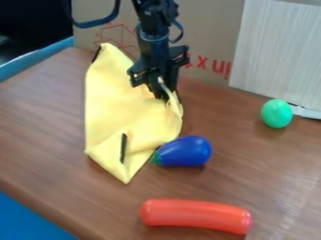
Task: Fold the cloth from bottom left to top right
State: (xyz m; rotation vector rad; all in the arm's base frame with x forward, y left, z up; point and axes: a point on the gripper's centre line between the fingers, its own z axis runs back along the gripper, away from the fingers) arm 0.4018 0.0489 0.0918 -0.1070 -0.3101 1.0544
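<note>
Cloth (116,110) | arm (153,40) hanging down from top edge | jaws pinching cloth's upper right edge

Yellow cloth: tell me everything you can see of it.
The yellow cloth looks like thin, soft fabric, creased and partly folded, with a dark strip at its upper left corner and another near its pointed lower end. It lies on the brown table, its right edge gathered in the claw. The blue eggplant sits close by its lower right edge.

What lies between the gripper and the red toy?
In the camera view, going from the gripper down to the red toy: the yellow cloth's right side, then the blue eggplant, then bare wooden tabletop.
</note>
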